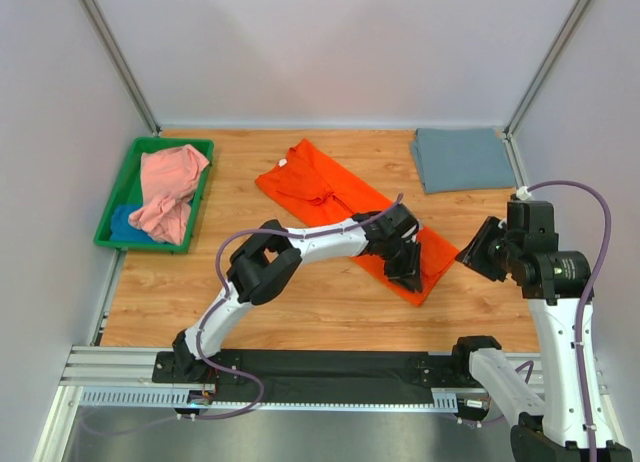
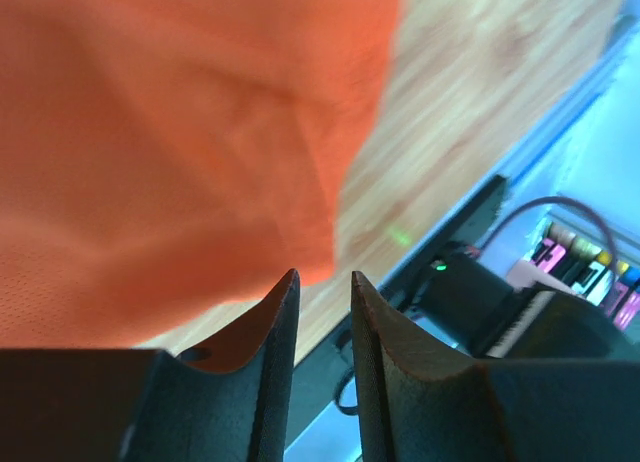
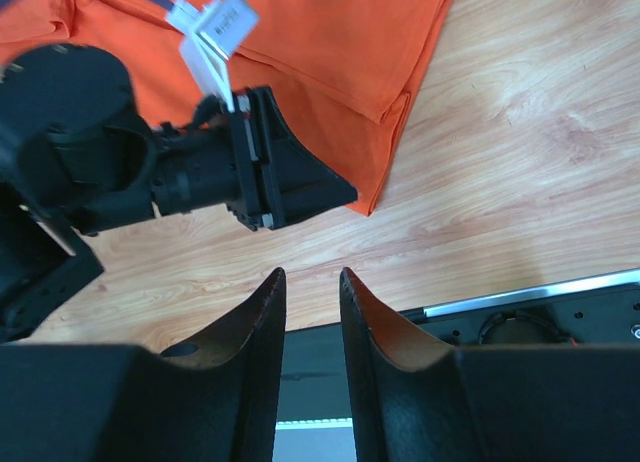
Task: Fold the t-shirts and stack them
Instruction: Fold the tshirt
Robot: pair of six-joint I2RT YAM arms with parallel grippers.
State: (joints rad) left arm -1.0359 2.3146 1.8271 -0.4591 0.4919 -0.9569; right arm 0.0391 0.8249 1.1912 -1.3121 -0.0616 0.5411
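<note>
Bright even light, faint shadows, left wrist view blurred

Green tray sits at the far left of the wood table, right by the left wall (plastic, by the look of it). A black strip runs along the near edge, with a slotted metal rail along its near side. There's a metal post in each back corner.

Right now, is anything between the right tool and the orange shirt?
Nothing directly: only bare table lies between the right tool and the nearest corner of the orange shirt. The left tool is at that same end of the shirt, beside the corner, and could crowd the approach.
</note>
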